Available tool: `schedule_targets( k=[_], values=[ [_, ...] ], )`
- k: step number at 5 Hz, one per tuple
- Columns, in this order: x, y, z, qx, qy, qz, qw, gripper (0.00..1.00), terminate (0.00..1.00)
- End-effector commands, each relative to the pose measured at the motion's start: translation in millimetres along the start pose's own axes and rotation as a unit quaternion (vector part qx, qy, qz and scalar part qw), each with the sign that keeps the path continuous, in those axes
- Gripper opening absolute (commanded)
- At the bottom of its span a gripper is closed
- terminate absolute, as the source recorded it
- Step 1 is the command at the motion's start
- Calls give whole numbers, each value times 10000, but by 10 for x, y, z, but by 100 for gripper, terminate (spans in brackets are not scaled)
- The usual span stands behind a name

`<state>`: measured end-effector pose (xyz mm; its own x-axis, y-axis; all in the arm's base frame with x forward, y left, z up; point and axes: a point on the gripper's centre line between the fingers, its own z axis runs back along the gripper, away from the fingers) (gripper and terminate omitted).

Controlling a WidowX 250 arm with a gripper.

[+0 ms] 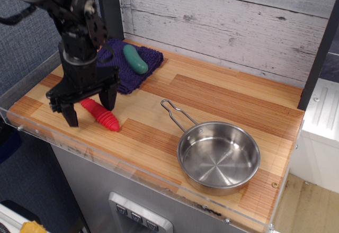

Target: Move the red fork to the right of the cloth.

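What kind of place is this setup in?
Probably a toy kitchen counter in a robot lab: a wooden countertop, a steel pan, the red fork under the robot's hand, and a whitewashed plank wall.

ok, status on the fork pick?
Gripper open, straddling the fork, not gripped. Fork left of cloth. Pickle on cloth, pan far right; path clear.

Toy kitchen: wooden counter [222, 92], pan [218, 157]

Steel pan [218, 158] front right on wooden countertop [222, 98], green pickle-shaped object [135, 59] at back left
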<state>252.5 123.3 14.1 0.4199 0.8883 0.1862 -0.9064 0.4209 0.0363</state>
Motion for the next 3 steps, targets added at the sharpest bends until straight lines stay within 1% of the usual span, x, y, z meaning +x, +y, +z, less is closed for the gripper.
schedule_targets(
  k=[1, 2, 3],
  values=[
    [86, 18, -37, 61, -120, -134, 9998, 0, 0],
    [62, 25, -17, 112, -153, -104, 9998, 0, 0],
    [36, 22, 55, 240, -239, -47, 9994, 0, 0]
  ],
)
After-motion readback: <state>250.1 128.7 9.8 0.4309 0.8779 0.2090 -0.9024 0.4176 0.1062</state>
